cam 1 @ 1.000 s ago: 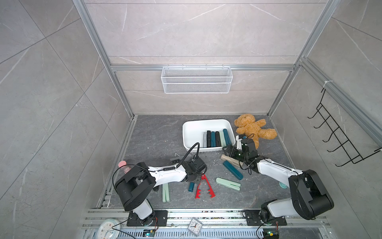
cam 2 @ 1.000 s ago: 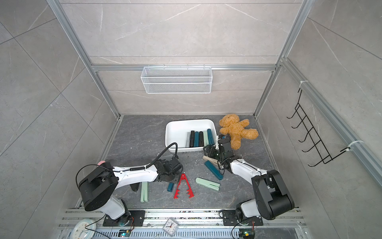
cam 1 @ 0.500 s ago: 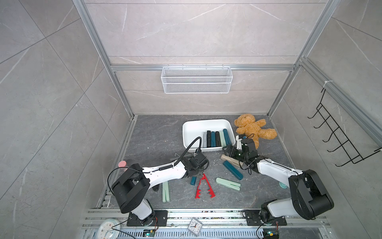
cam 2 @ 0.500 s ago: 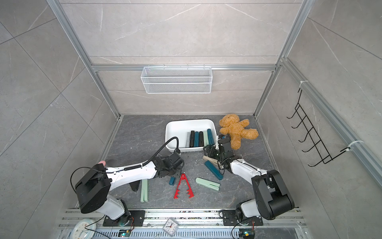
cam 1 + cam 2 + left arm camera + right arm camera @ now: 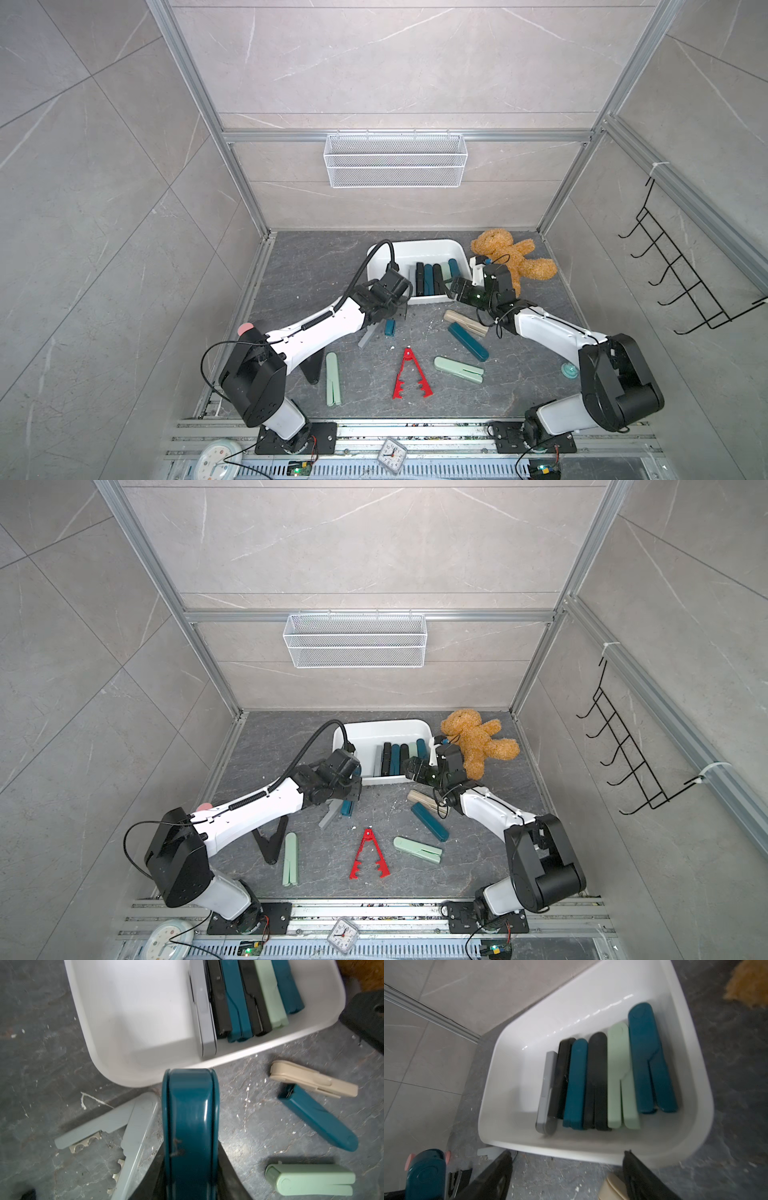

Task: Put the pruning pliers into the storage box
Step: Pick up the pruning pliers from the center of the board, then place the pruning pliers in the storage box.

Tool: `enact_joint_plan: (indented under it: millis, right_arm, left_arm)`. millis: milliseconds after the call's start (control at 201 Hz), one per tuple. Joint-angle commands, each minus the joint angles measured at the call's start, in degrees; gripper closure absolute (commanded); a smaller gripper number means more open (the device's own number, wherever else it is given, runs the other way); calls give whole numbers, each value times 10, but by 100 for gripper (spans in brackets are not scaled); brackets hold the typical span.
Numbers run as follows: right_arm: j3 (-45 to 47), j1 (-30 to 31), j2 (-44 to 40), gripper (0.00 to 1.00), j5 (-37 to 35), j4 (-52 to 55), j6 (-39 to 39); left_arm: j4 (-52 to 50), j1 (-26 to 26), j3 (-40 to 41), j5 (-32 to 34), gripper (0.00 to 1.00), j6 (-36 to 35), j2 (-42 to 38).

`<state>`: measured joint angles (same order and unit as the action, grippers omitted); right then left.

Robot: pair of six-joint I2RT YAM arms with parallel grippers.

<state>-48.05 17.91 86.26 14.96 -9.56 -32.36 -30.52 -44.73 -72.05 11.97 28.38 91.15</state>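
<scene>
Teal pliers (image 5: 190,1126) in left pincer (image 5: 390,319); right pincer (image 5: 566,1157) wide apart

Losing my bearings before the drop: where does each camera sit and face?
Top views: high above the base rail, looking down and forward at floor, storage box and back wall; left arm and right arm show whole.
Left wrist: on the left arm, facing the box's near rim; the left pincer grips the dark teal pliers, black fingers either side.
Right wrist: on the right arm, looking into the box; the right pincer shows, open.
Shared: both wrist views show the box's row of pliers and the beige pliers.
</scene>
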Motion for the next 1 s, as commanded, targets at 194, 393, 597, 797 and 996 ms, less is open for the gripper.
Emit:
enact_joint_plan:
  millis: [194, 393, 597, 797, 996]
  right_arm:
    - [-125, -13, 76, 16, 70, 44, 37]
    - [-186, -31, 124, 16, 99, 63, 40]
    - [-202, -52, 153, 16, 118, 68, 35]
    - [-198, -58, 157, 18, 128, 90, 42]
    - [-172, -62, 137, 17, 114, 105, 48]
  left_arm:
    - [-32, 82, -170, -70, 81, -50, 121]
    - [-57, 109, -304, -79, 84, -86, 234]
    - [-75, 126, -417, -94, 86, -103, 339]
    - [-100, 126, -476, -121, 87, -98, 414]
    - [-82, 127, -455, -135, 87, -78, 420]
